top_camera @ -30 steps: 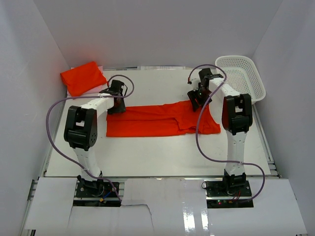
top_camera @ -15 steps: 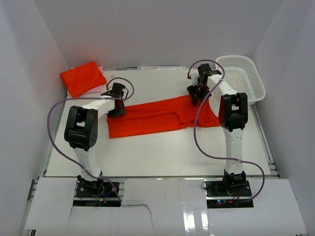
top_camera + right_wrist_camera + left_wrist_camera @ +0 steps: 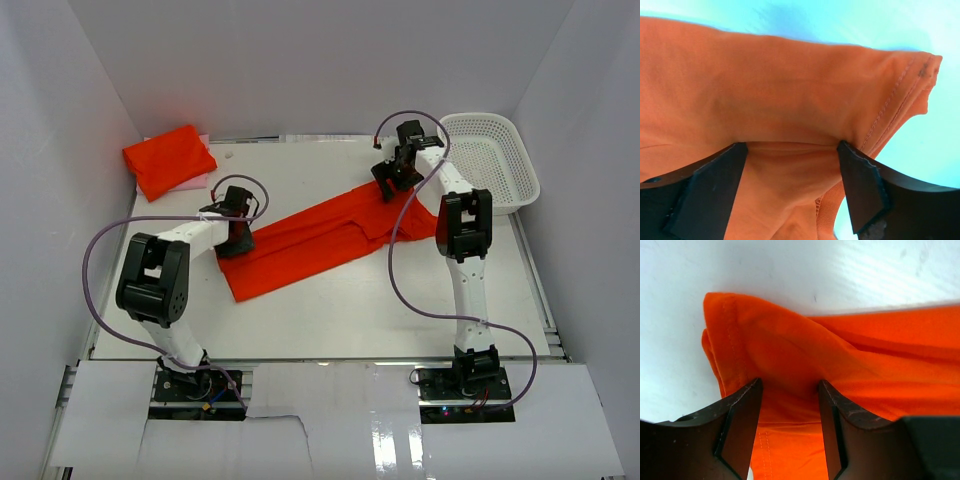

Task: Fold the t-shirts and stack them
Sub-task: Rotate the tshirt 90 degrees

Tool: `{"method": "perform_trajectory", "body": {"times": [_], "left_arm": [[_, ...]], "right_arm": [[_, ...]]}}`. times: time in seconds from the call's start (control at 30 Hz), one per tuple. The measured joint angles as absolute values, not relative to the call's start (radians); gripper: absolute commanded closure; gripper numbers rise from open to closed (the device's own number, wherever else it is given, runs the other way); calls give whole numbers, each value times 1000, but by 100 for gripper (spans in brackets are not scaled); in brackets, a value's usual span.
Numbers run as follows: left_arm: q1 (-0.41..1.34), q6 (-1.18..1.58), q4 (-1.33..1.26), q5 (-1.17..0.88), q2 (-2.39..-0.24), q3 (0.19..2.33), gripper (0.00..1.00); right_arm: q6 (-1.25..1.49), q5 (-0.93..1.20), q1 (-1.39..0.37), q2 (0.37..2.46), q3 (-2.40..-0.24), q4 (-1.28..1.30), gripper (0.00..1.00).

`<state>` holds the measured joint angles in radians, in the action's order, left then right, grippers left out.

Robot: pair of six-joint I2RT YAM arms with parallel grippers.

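A soft orange-red t-shirt [image 3: 320, 240] lies creased in a slanted band with stitched hems. The left gripper [image 3: 789, 390] presses on a bunched fold. The right gripper [image 3: 792, 150] straddles a hemmed corner, grip unclear.

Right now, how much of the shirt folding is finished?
Done: one folded shirt lies in the far left corner. In hand: the second shirt, a long strip, has its ends between the fingers of the left gripper and right gripper. Left: fold it shorter, stack it on the first.
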<state>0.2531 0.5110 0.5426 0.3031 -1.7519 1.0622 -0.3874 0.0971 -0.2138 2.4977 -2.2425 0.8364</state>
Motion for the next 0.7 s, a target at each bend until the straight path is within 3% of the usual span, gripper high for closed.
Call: {"method": "perform_trajectory", "body": {"times": [0.3, 0.7], "left_arm": [[415, 617, 619, 305, -1692, 993, 41], [585, 769, 633, 273, -1642, 923, 41]], "right_arm": [[-405, 147, -236, 2513, -2244, 698, 5], [-432, 136, -260, 2530, -2249, 582, 4]]}}
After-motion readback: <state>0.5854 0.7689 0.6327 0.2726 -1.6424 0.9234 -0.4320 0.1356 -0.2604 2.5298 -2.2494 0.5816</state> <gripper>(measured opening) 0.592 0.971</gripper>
